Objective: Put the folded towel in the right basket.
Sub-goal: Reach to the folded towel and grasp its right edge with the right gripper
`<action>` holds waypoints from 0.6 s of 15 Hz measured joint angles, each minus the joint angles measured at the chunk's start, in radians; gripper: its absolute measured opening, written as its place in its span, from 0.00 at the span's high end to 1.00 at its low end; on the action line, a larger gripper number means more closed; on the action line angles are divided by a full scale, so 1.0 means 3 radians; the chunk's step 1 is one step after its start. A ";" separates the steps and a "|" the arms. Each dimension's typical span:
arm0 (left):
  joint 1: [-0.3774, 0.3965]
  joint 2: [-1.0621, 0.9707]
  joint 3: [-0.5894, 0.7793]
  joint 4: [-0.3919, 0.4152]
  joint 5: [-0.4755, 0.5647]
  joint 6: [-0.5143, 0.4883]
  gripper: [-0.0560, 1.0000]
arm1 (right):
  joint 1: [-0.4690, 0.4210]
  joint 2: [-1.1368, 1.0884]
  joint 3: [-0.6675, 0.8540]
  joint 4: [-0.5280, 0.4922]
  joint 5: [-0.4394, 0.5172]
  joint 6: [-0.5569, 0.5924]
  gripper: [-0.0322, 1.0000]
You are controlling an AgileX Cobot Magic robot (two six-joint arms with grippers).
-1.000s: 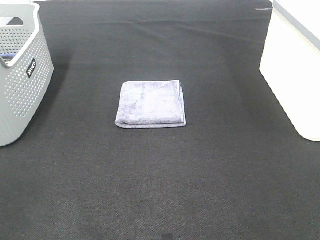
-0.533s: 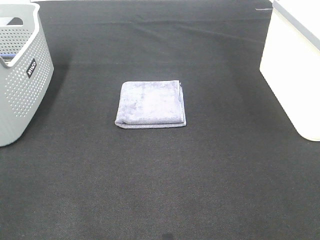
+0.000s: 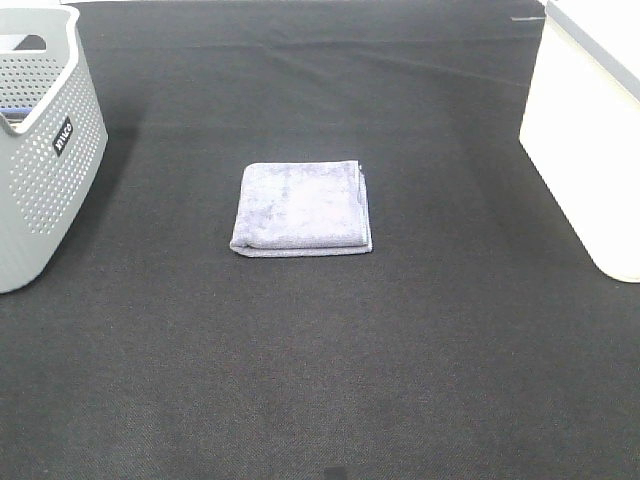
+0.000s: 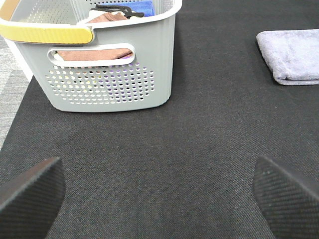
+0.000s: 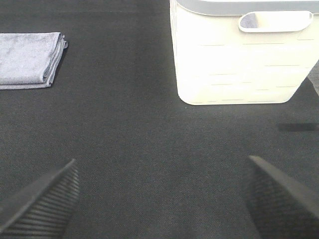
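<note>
- The left gripper (image 4: 159, 196) is spread wide, its two dark ribbed fingertips far apart, with nothing between them; it hangs over bare black tabletop (image 3: 300, 380).
- The right gripper (image 5: 160, 199) is likewise wide open and holds nothing, with only dark cloth beneath it.
- Neither gripper shows in the high view.
- The folded towel (image 3: 302, 208), a pale lilac square, lies flat on the tabletop. It is ahead of the left gripper and off toward the right arm's side, well apart from it.
- From the right gripper the towel is ahead and off toward the left arm's side, also well apart. Its layered folded edges face the right basket.
- The right basket (image 5: 239, 64), cream-white with a grey rim and a slot handle, stands ahead of the right gripper, nearer to it than the towel and apart from both.
- A grey perforated basket (image 4: 109, 74) stands ahead of the left gripper. It has a yellow strip on its near rim, and brown cloth (image 4: 92, 52) and blue cloth (image 4: 141, 6) show inside.
</note>
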 joint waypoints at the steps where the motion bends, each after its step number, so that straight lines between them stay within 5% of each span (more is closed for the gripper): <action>1: 0.0000 0.0000 0.0000 0.0000 0.0000 0.0000 0.03 | 0.0000 0.0000 0.0000 0.0000 0.0000 0.0000 0.16; 9: 0.0000 0.0000 0.0000 0.0000 0.0000 0.0000 0.03 | 0.0000 0.0000 0.0000 0.0000 0.0000 0.0000 0.16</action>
